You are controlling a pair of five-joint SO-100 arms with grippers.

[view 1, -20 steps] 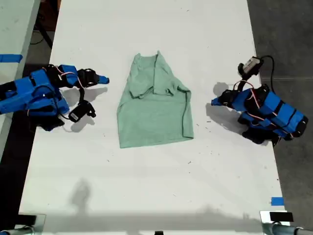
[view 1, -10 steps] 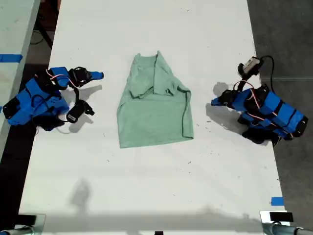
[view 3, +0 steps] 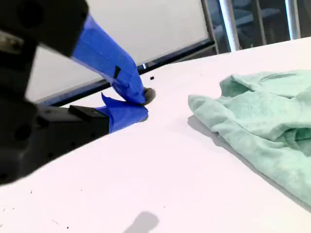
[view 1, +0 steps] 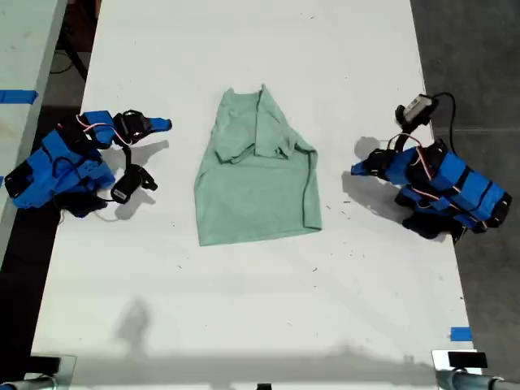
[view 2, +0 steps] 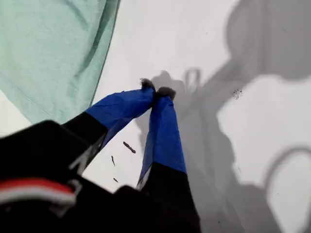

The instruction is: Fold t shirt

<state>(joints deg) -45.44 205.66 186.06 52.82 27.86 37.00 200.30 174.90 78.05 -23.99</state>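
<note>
1. a white bench (view 1: 260,49) fills most of the exterior view, running from the far edge to the near edge.
2. small dark specks and scuff marks (view 1: 315,270) dot the bench surface toward the near side.
3. a strip of blue tape (view 1: 18,97) lies on a second pale surface (view 1: 24,49) at the exterior view's left.
4. another small piece of blue tape (view 1: 460,334) sits at the bench edge near the exterior view's lower right.
5. dark grey floor (view 1: 471,57) shows along the exterior view's right.
6. metal clamps (view 1: 459,370) appear at the near corners.
7. in the second wrist view, a dark-framed window or panel (view 3: 233,19) stands beyond the bench.
</note>
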